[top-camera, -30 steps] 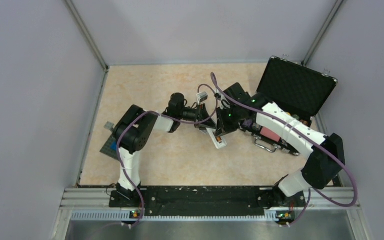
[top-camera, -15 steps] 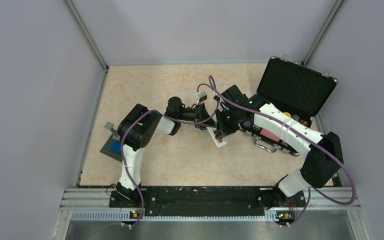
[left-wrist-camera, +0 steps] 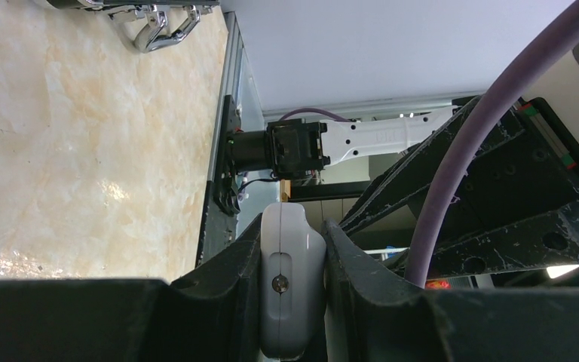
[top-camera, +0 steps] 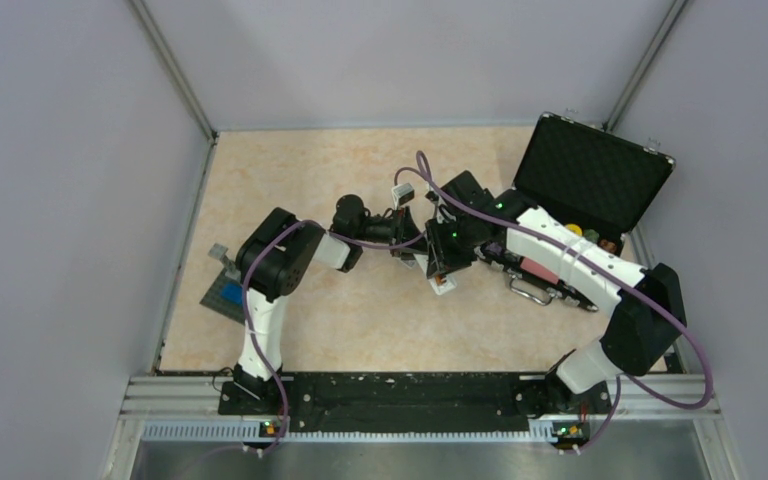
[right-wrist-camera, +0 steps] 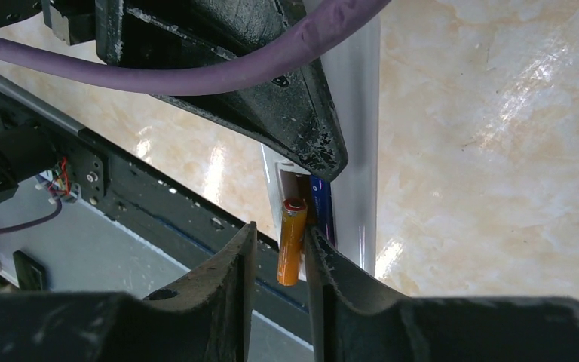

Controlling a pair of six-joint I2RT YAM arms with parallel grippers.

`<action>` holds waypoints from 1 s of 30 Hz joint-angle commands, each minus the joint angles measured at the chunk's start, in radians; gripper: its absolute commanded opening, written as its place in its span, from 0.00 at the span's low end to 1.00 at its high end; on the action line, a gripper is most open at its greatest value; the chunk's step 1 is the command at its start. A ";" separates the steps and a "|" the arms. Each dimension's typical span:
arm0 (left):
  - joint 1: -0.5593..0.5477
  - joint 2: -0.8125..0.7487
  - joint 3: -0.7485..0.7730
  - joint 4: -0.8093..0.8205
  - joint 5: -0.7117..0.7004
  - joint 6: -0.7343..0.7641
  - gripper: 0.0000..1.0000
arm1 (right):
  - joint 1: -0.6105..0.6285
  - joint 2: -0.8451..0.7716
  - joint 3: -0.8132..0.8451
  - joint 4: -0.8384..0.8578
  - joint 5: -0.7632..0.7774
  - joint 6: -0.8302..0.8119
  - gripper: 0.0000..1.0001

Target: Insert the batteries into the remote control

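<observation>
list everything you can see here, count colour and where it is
slim white rectangular remote control: one, white, mid table, clamped in the left gripper
orange-gold cylindrical battery: one, orange-gold, between the fingers of the right gripper, top end at the remote's bay
dark purple cylindrical battery: one, dark purple, lying in the bay
black hard case with foam lining: one, black, open, far right of table; contents mostly hidden by the right arm
dark grey flat card with a blue patch: one, grey and blue, left edge of table
beige marbled table: one, beige, under everything
left gripper: one, black, shut on the remote
right gripper: one, black, jaws slightly apart around the orange-gold battery
</observation>
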 commanded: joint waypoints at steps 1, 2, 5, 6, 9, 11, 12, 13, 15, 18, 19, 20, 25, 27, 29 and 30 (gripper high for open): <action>-0.005 -0.030 -0.002 0.059 0.027 -0.009 0.00 | 0.005 -0.015 0.031 -0.002 0.060 0.010 0.31; -0.005 -0.030 -0.002 0.059 0.028 -0.010 0.00 | 0.005 -0.019 0.035 -0.002 0.064 0.012 0.31; -0.006 -0.030 -0.006 0.059 0.028 -0.007 0.00 | 0.005 -0.026 0.043 -0.009 0.080 0.020 0.33; -0.005 -0.030 -0.008 0.059 0.028 -0.006 0.00 | 0.006 -0.030 0.046 -0.011 0.086 0.023 0.33; -0.005 -0.030 -0.013 0.059 0.027 -0.006 0.00 | 0.005 -0.044 0.051 -0.018 0.109 0.033 0.33; -0.005 -0.030 -0.016 0.059 0.028 -0.005 0.00 | 0.006 -0.052 0.054 -0.022 0.124 0.037 0.32; -0.004 -0.030 -0.017 0.059 0.028 -0.005 0.00 | 0.005 -0.055 0.054 -0.024 0.130 0.040 0.31; -0.004 -0.031 -0.019 0.059 0.028 -0.004 0.00 | 0.006 -0.059 0.055 -0.026 0.139 0.042 0.29; -0.006 -0.032 -0.020 0.059 0.028 -0.003 0.00 | 0.005 -0.067 0.053 -0.029 0.153 0.046 0.27; -0.006 -0.031 -0.022 0.061 0.029 -0.001 0.00 | 0.005 -0.069 0.047 -0.027 0.151 0.045 0.24; -0.005 -0.032 -0.022 0.061 0.030 -0.001 0.00 | 0.006 -0.069 0.047 -0.027 0.147 0.045 0.23; -0.005 -0.031 -0.022 0.061 0.029 -0.001 0.00 | 0.006 -0.070 0.047 -0.024 0.143 0.045 0.22; -0.006 -0.033 -0.019 0.058 0.033 -0.003 0.00 | 0.006 -0.115 0.025 0.023 0.073 0.014 0.22; -0.006 -0.032 -0.018 0.052 0.034 -0.003 0.00 | 0.005 -0.168 -0.027 0.082 0.016 -0.030 0.22; -0.006 -0.033 -0.017 0.045 0.033 -0.003 0.00 | 0.006 -0.238 -0.098 0.153 -0.007 -0.063 0.21; -0.006 -0.032 -0.018 0.040 0.032 -0.003 0.00 | 0.005 -0.268 -0.131 0.176 -0.017 -0.082 0.21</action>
